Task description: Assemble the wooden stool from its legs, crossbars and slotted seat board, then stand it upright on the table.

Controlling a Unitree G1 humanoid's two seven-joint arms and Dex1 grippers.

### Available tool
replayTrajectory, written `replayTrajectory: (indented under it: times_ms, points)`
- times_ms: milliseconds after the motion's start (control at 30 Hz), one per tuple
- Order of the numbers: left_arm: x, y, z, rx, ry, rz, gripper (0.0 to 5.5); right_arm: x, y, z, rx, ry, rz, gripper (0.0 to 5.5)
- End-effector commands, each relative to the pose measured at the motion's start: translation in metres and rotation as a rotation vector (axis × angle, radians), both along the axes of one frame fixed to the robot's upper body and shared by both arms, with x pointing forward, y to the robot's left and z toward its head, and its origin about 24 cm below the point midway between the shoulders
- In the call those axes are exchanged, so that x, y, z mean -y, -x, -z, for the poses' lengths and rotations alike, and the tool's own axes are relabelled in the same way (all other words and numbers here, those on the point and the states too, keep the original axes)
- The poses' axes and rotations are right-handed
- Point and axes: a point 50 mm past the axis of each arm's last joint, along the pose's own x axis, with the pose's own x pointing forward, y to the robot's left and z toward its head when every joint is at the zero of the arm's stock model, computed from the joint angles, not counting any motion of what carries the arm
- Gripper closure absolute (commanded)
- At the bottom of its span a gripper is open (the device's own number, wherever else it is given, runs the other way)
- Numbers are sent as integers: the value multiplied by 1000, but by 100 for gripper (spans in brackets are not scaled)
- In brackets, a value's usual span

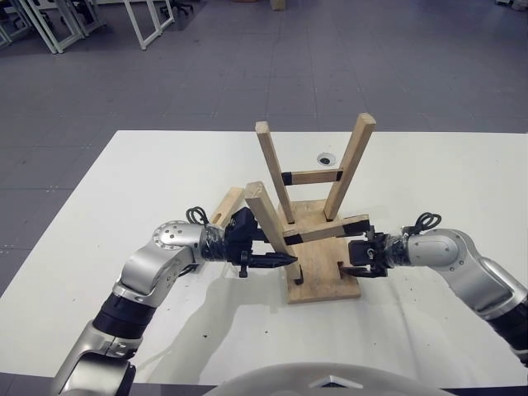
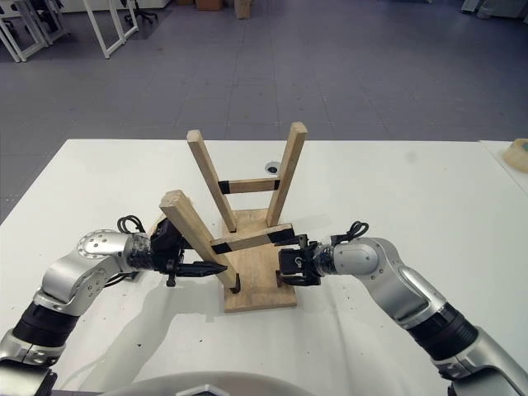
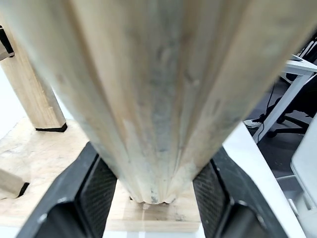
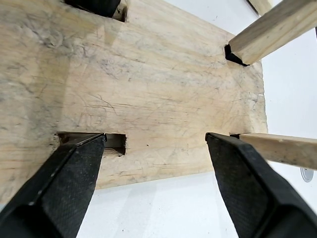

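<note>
The slotted seat board [image 1: 326, 285] lies flat on the white table. Two legs [image 1: 351, 165] stand in its far slots, leaning apart and joined by a crossbar [image 1: 313, 176]. A third leg [image 1: 268, 216] tilts over the board's near left corner, and my left gripper [image 1: 280, 260] is shut on it; in the left wrist view the leg [image 3: 153, 99] sits between the black fingers [image 3: 91, 198]. A crossbar [image 1: 326, 231] juts from this leg toward the right. My right gripper [image 4: 153, 163] is open at the board's right edge, beside an empty slot [image 4: 115, 143].
A fourth leg [image 1: 227, 206] lies on the table behind my left gripper. A small round hole [image 1: 327, 157] is in the tabletop beyond the stool. A pale round object [image 2: 520, 154] sits at the far right edge. Bare tabletop [image 1: 124, 190] spreads on both sides.
</note>
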Motion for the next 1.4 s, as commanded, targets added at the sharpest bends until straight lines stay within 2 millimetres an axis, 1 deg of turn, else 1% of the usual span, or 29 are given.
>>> replayTrajectory:
  times_ms: [33,100,167,267,367,433,500,633,733,833,900,1000,1167,1200,1300,1400]
  points:
    - [-2,-4,15,2,-82,-17,345,10,4,15,-47,58,45,181]
    - [-3,-4,20,19,-133,-11,345,10,3,15,-42,53,57,181]
    - [-5,1,23,37,-183,1,345,11,1,11,-25,19,92,181]
    - [-8,9,24,44,-203,-18,345,14,1,-10,4,-113,160,181]
    - [-8,12,26,50,-218,-45,345,24,6,-28,26,-177,194,181]
    - [-7,12,25,79,-248,-81,345,32,10,-34,6,-199,221,181]
    - [-5,17,26,115,-303,-121,345,40,8,-32,-6,-187,255,181]
    - [4,35,34,155,-411,-166,345,48,6,-19,-35,-186,323,181]
    - [6,46,48,138,-474,-171,345,50,4,-13,-41,-190,356,181]
    - [3,47,62,108,-515,-187,345,48,4,-11,-47,-199,363,181]
    - [2,48,66,102,-523,-204,345,48,3,-10,-49,-200,359,181]
    - [5,46,58,113,-470,-222,345,46,4,-10,-54,-199,356,181]
    - [15,27,25,295,-374,-203,345,46,6,-7,-58,-197,365,181]
    - [16,25,20,313,-363,-195,316,46,6,-7,-59,-198,366,181]
    - [19,22,9,348,-340,-170,266,45,6,-5,-68,-198,369,181]
    - [14,24,7,339,-368,-167,216,47,5,-2,-75,-191,384,181]
